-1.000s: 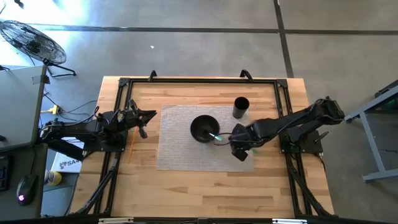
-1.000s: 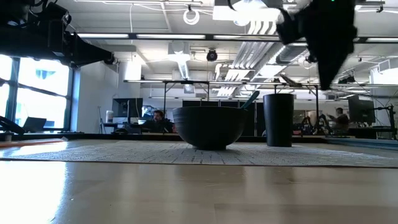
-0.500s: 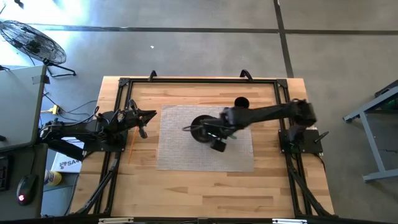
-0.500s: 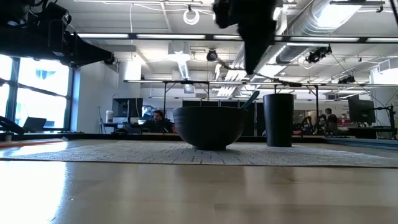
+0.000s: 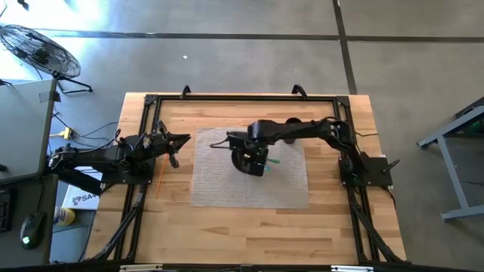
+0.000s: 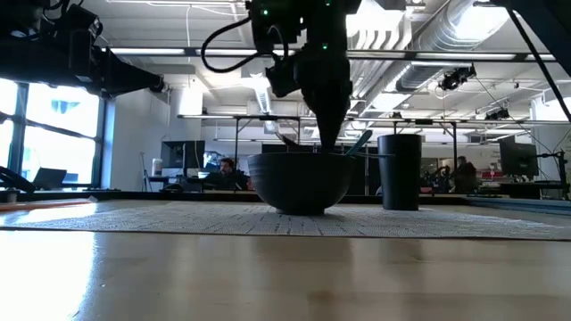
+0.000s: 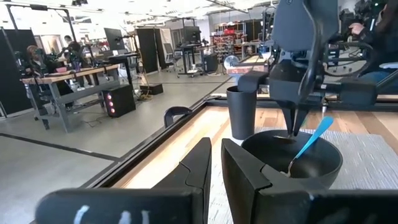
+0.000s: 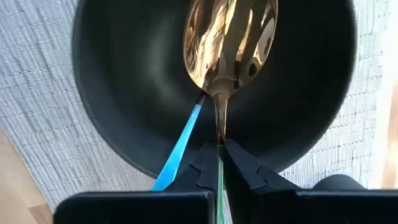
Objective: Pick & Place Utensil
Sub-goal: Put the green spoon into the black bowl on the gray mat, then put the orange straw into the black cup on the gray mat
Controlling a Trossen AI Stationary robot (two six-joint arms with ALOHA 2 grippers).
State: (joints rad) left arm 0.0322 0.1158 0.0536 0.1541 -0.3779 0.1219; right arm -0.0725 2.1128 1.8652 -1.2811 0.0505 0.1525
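A black bowl (image 5: 249,157) sat on a grey woven mat (image 5: 215,181) in the middle of the wooden bench (image 5: 249,227). A utensil with a blue handle (image 7: 309,142) lay in it, its handle leaning out over the rim. Just beyond the bowl a tall black cup (image 6: 399,171) stood upright on the mat; what it held could not be made out.

The right hand (image 8: 219,144) hung directly over the bowl, pointing down, its fingers clamped together on the thin stem of a gold spoon (image 8: 229,38). The spoon's shiny bowl end was over the black bowl, at about rim height, above the lower end of the blue handle. In the low view this hand came down to about the bowl's rim.

The left hand (image 5: 172,148) rested at the bench's left side, well apart from the mat, its fingers only slightly apart.

On the floor to the left of the bench lay a white box (image 5: 78,198) with dark lettering too small to read.
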